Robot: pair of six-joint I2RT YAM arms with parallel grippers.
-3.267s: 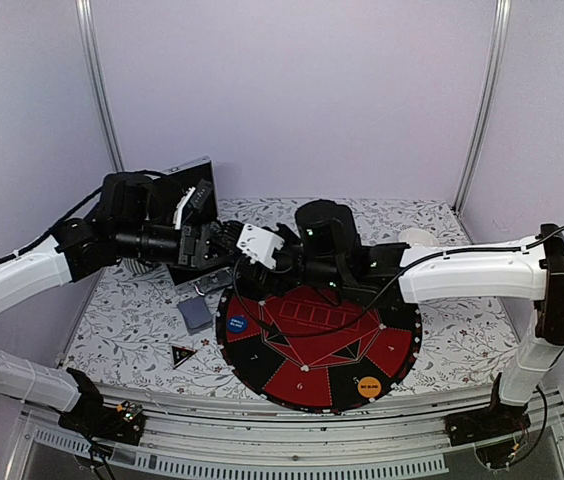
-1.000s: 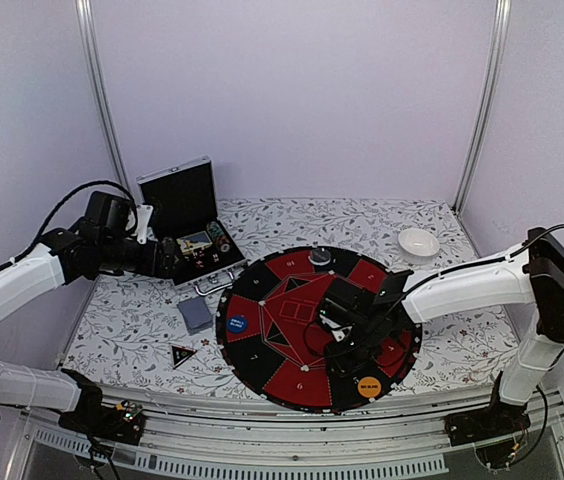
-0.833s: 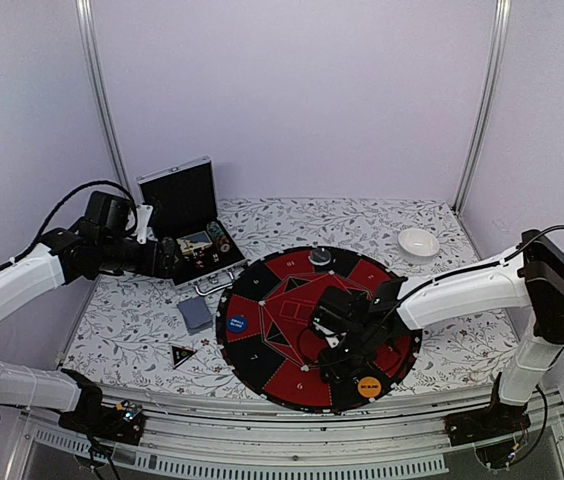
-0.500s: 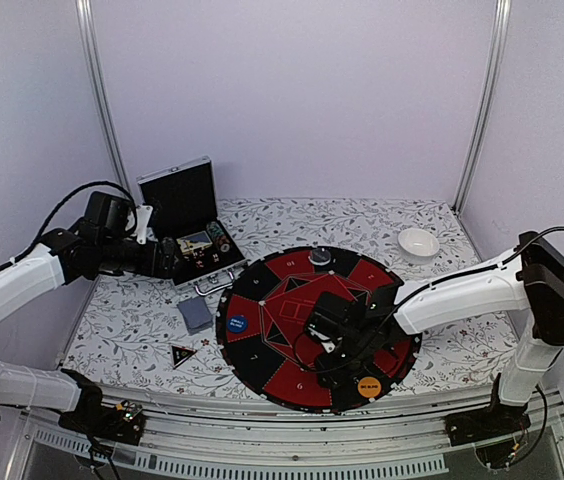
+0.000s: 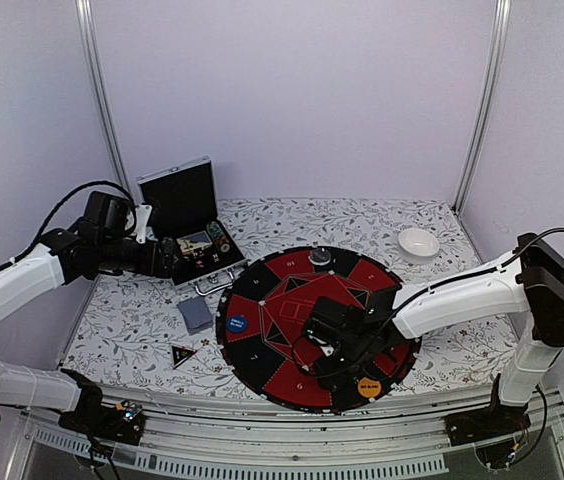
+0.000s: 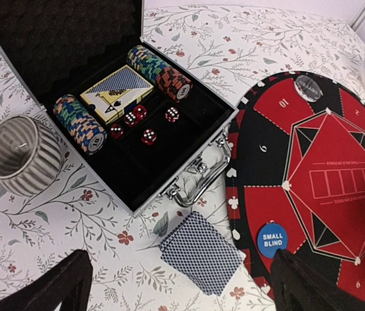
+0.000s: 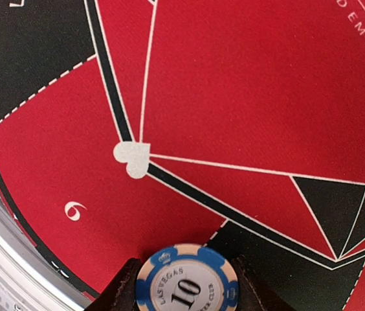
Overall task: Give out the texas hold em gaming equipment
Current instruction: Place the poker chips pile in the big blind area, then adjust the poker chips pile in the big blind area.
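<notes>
My right gripper [image 5: 334, 345] is clamped on a blue poker chip [image 7: 187, 281] over the near red segment of the mat [image 7: 234, 97], while my left gripper [image 6: 179, 259] hangs spread wide apart by the open case [image 6: 169, 146] at far left.

- I'd call this a robot lab test cell: plain pale wall panels [image 5: 292, 100] held between aluminium posts [image 5: 99, 90].
- My left arm [image 5: 7, 285] and right arm [image 5: 452, 290] are bolted to a metal rail [image 5: 292, 440] at the edge of a floral-covered table [image 5: 442, 215].
- A black cable [image 5: 102, 183] loops openly over the left arm.
</notes>
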